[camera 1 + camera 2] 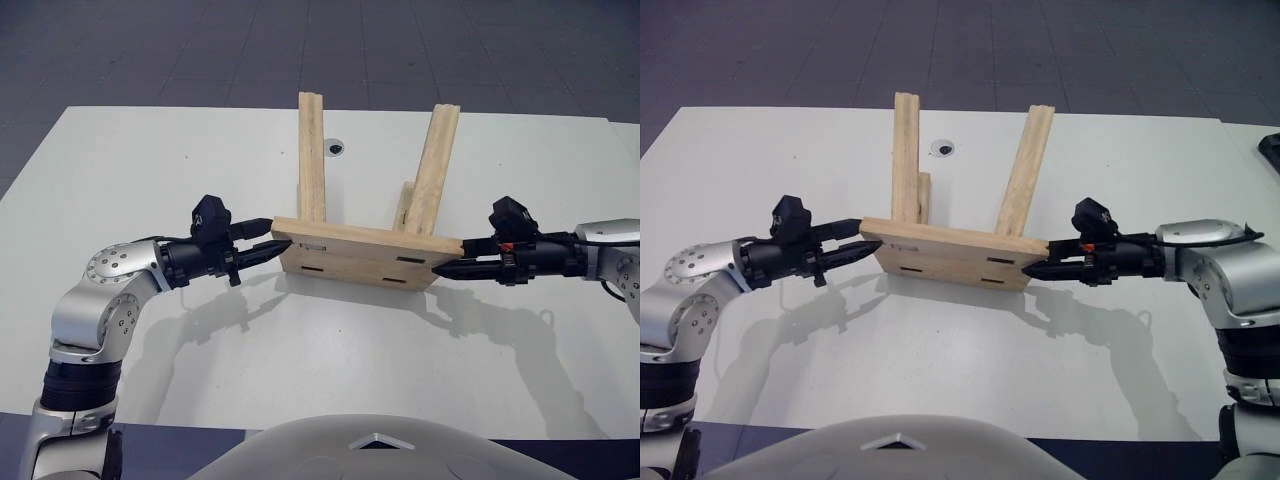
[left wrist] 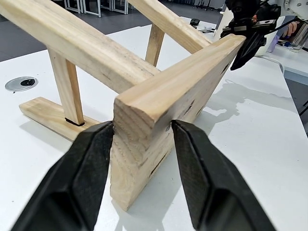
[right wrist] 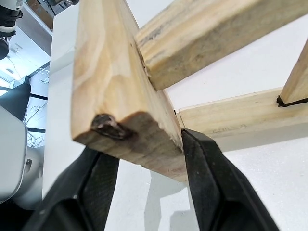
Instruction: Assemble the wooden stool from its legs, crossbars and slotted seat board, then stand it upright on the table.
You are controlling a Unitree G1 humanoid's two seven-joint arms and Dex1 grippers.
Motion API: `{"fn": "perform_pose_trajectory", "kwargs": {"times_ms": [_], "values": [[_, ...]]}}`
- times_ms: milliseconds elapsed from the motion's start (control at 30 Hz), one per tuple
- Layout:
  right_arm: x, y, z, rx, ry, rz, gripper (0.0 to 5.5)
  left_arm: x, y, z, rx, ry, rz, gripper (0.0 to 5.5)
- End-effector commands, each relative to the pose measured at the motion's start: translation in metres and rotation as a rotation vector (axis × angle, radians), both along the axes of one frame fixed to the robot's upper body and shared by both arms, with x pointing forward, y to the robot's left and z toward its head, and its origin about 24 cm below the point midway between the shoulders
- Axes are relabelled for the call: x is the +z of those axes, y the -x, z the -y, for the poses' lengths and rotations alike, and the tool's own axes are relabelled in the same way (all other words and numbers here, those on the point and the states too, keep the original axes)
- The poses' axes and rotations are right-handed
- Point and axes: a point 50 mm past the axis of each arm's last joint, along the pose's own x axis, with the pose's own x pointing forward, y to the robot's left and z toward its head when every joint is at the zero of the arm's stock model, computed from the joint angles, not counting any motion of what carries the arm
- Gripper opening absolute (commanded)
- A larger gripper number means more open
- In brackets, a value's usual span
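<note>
Left gripper (image 1: 280, 236) and right gripper (image 1: 455, 256) clamp the seat board (image 1: 350, 255) on a white table (image 1: 150, 160), dark floor (image 1: 150, 50) beyond.

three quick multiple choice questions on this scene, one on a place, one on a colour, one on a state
1. Where on the seat board does the left gripper hold?
A. its right end
B. its left end
C. the middle of its top edge

2. What colour is the table?
A. black
B. green
C. white

3. How does the stool lie?
A. on its side, legs pointing away from the robot
B. upright on its legs
C. apart in loose pieces

Answers:
1 B, the left wrist view shows its fingers on either face of that end.
2 C, the bare top is white all around the stool.
3 A, the seat board stands on edge facing the robot with the legs running back behind it.
</note>
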Motion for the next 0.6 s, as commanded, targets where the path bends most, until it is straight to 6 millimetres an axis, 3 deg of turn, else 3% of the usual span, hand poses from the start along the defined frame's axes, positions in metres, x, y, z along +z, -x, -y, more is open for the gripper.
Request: {"fn": "perform_pose_trajectory", "kwargs": {"times_ms": [33, 133, 233, 433, 600], "values": [[0.053, -0.009, -0.017, 0.084, -0.224, -0.014, 1.95, 0.04, 0.012, 0.011, -0.235, 0.115, 0.014, 1.77], [0.089, -0.018, -0.023, 0.07, -0.383, -0.009, 1.9, 0.073, 0.005, 0.011, -0.284, 0.198, 0.018, 1.59], [0.103, -0.033, -0.028, -0.052, -0.448, -0.024, 1.9, 0.094, -0.008, 0.008, -0.283, 0.26, -0.01, 1.56], [0.101, -0.063, -0.053, -0.289, -0.544, -0.08, 1.9, 0.119, -0.045, 0.004, -0.167, 0.428, -0.103, 1.56], [0.083, -0.077, -0.067, -0.518, -0.614, -0.147, 1.9, 0.133, -0.068, 0.0, -0.066, 0.509, -0.104, 1.56]]}}
